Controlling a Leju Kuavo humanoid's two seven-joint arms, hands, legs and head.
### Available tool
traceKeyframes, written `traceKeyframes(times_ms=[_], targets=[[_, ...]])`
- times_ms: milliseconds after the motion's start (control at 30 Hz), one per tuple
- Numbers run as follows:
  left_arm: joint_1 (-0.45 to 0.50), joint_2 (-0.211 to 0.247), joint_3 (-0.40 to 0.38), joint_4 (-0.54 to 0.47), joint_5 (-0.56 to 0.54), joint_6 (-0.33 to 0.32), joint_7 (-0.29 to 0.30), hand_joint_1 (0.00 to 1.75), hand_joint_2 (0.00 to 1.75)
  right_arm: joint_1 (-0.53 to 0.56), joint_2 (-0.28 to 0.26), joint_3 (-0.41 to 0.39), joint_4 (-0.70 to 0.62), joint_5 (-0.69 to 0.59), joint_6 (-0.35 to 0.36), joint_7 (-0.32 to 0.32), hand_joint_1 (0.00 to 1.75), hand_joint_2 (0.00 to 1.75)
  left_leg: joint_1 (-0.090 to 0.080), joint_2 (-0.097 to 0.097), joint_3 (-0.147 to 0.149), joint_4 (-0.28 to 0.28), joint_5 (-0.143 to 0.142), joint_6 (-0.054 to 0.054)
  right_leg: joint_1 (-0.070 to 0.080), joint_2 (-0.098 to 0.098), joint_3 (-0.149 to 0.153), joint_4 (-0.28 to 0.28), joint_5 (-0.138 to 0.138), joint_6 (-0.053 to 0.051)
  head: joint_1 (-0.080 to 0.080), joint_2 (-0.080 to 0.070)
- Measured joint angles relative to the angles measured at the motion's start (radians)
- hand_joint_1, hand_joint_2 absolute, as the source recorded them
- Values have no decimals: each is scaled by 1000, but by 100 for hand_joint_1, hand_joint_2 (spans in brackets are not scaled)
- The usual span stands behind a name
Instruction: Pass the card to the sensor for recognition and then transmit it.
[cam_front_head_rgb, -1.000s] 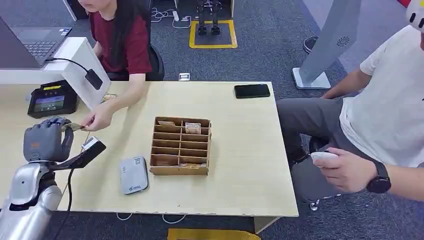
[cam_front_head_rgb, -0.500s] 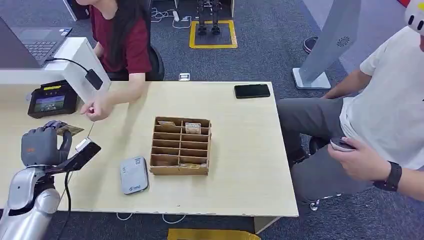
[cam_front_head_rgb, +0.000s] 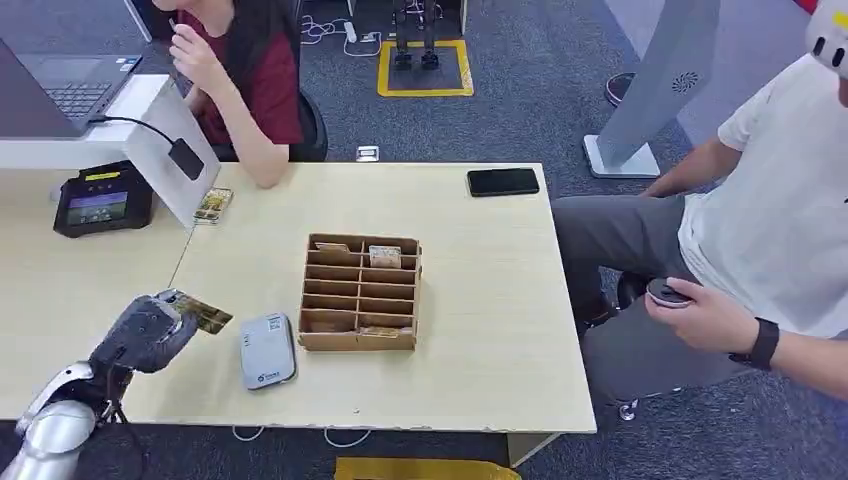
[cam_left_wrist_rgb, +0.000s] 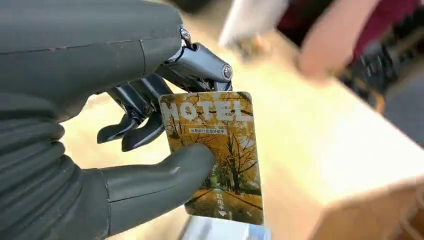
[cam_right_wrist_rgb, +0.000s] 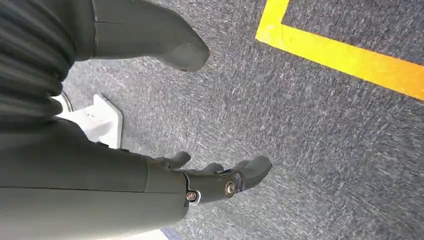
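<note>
Bright even indoor light, soft shadows, blurred background (left wrist view)

I see the hotel card (cam_left_wrist_rgb: 215, 155) — yellow autumn trees printed on it — just beside the grey-white sensor (cam_front_head_rgb: 267, 350) lying flat on the table.

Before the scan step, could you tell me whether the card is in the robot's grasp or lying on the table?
In its grasp: the left robot hand pinches the card between thumb and fingers, above the table.
</note>
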Motion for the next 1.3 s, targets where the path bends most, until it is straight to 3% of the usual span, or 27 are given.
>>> traceKeyframes(times_ms=[100, 300, 633, 800, 967, 1067, 1300], targets=[[54, 31, 0, -29, 96, -43, 15, 175, 175, 2, 0, -4, 0, 1, 0, 3, 0, 175, 0, -1, -1, 0, 0, 0, 0, -1, -1, 0, -1, 1, 0, 0], [110, 16, -25, -39, 147, -8, 106, 175, 175, 1, 2, -8, 0, 3, -13, 3, 0, 175, 0, -2, -1, 0, 0, 0, 0, -2, -1, 0, -1, 1, 1, 0], [127, 10, -45, -39, 158, 1, 114, 175, 175, 1, 5, -8, 0, 6, -14, 0, 0, 175, 0, -2, -1, 0, 0, 0, 0, -2, -1, 0, -1, 1, 1, 0], [135, 1, -47, -37, 198, 37, 137, 175, 175, 0, 5, -8, 0, 12, -15, 2, 0, 175, 0, -2, -2, 0, 0, 0, 0, -2, -1, 0, -1, 1, 0, 0], [152, -41, -73, -24, 171, 113, 146, 175, 175, 0, 5, -8, 2, 23, -10, 19, 0, 175, -1, -2, -2, 0, 0, 0, 0, -3, -1, 0, -1, 1, 0, 0], [141, -92, -100, -2, 124, 190, 146, 175, 175, -2, 6, -8, 3, 25, -10, 19, 0, 175, -1, -3, -2, 0, 0, 0, 0, -4, -1, -1, -1, 1, 0, 0], [82, -196, -153, 74, 43, 270, 146, 175, 175, -11, 10, -6, 3, 35, -10, 15, 0, 175, -1, -2, -2, 0, 0, 0, -1, -3, 0, -1, 0, 1, 0, 0]])
